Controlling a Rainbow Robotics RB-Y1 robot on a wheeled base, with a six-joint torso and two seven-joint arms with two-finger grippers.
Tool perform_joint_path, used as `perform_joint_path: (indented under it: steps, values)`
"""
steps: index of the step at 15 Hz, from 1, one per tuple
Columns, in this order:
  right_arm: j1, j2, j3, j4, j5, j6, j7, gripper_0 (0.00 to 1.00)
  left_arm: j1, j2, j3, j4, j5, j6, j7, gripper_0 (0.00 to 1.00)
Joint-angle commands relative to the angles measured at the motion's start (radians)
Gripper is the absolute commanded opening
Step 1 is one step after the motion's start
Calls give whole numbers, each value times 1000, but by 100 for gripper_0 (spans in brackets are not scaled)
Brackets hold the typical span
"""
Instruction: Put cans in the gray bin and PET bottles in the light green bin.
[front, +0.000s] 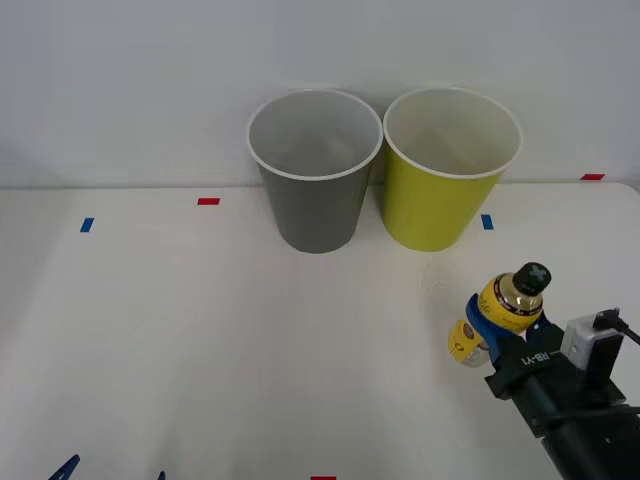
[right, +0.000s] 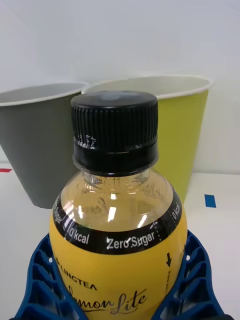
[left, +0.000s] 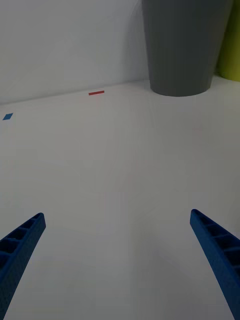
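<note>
Two bins, one bottle (front: 512, 298) in right gripper (front: 490, 330).

Bright, even light; soft shadows; bottle (right: 117, 225) glints, perhaps slightly blurred.

PET bottle (right: 117, 225) running off the right wrist view's lower edge, blue fingers (right: 192, 285) covering its sides, in the left wrist view gray bin (left: 185, 45) losing its rim, light green bin (left: 231, 42) perhaps showing as a sliver.

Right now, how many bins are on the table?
2. The gray bin stands at the back of the table, and the light green bin is right beside it on the robot's right. Nothing seems to hide a third.
</note>
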Motion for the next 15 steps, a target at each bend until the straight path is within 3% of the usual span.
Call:
perform_joint_path:
  steps: [1,5,7,12,15]
  values:
    - [-11,-9,-66,-101,-21,135,-24,1,0,0,0,0,0,0,0,100]
    - [-71,-22,-115,-153,-17,209,-134,0,0,0,0,0,0,0,0,100]
    - [-97,-4,-187,-222,-14,354,-169,0,0,0,0,0,0,0,0,100]
    - [-224,36,-261,-265,51,541,-366,0,0,0,0,0,0,0,0,100]
    - [-298,47,-270,-363,292,758,-583,0,0,0,0,0,0,0,0,100]
